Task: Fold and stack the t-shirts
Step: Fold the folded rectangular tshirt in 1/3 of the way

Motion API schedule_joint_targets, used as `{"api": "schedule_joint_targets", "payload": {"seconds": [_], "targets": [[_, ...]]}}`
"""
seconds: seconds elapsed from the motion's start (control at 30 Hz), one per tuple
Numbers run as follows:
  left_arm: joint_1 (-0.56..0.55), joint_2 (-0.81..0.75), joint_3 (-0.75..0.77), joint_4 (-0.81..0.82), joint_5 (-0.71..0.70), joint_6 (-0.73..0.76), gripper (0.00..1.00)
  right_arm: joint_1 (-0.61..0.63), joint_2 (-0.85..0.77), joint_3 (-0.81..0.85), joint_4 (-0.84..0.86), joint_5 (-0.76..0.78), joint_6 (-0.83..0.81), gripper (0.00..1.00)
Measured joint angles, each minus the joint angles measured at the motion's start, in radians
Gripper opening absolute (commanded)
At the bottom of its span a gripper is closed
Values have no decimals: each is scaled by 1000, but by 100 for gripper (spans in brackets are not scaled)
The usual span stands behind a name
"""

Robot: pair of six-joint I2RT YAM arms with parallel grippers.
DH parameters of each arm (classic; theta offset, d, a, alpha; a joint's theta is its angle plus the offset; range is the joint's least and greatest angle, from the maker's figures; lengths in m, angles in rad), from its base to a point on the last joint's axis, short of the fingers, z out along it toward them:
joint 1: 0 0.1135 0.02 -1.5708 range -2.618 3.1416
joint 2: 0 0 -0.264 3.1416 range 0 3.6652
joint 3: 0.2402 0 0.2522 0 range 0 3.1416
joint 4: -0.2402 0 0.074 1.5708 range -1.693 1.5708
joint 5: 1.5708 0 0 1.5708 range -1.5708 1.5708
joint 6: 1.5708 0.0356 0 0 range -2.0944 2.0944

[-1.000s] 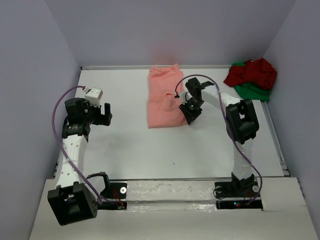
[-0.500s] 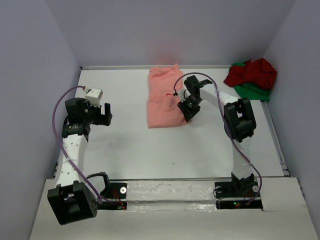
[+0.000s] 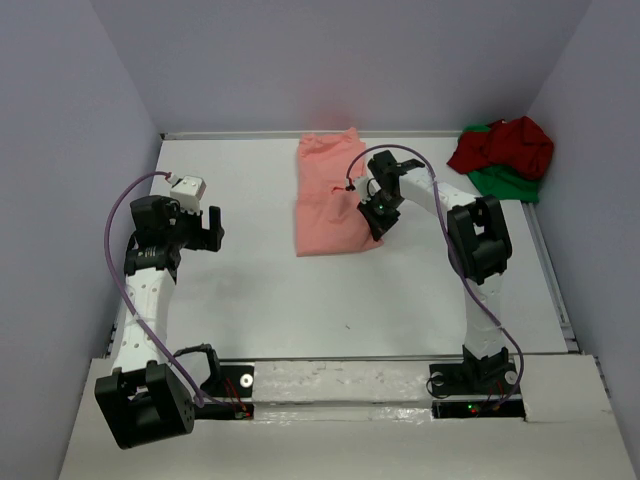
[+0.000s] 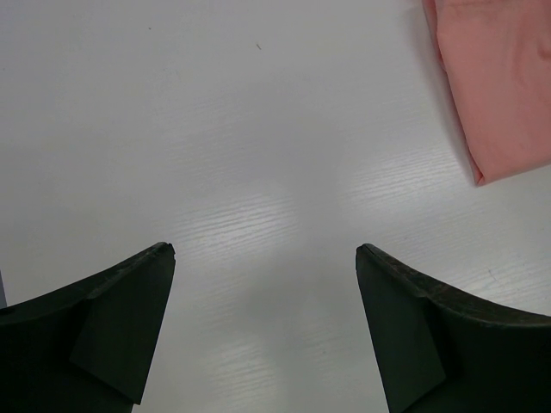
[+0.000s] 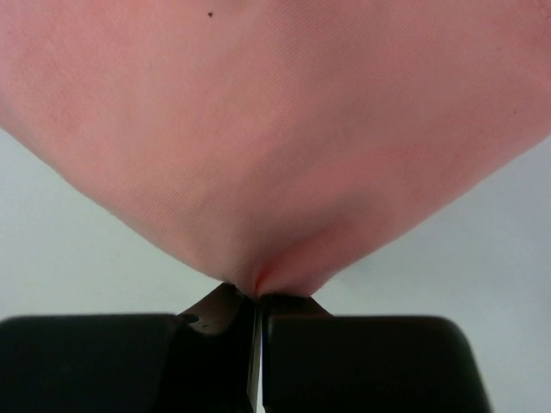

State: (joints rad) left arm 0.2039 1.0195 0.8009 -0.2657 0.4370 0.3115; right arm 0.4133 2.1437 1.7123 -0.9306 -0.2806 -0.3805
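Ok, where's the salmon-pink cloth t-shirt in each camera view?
Top external: salmon-pink cloth t-shirt, far centre of the white table.
Left wrist: the shirt, upper right corner.
Right wrist: the shirt fills the upper frame, pinched by the right gripper.
Shared landmark: the white table.

My two arms, white and black.
My left arm (image 3: 140, 310) and right arm (image 3: 483, 320) are white tubes between black joint housings; a purple cable (image 3: 398, 150) loops along each; a white camera block (image 3: 188, 188) caps my left wrist; my left fingers (image 4: 103, 327) and right fingers (image 5: 362, 361) are matte black.
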Motion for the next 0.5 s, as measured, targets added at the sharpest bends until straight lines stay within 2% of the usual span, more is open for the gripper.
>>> {"api": "schedule_joint_targets", "payload": {"seconds": [0.4,0.5], "targets": [[0,0,0,0,2,0,96,0,-38,-14,-13,-1,-1,0],[0,0,0,0,8,-2,91,0,-90,-43,-18,-4,-1,0]]}}
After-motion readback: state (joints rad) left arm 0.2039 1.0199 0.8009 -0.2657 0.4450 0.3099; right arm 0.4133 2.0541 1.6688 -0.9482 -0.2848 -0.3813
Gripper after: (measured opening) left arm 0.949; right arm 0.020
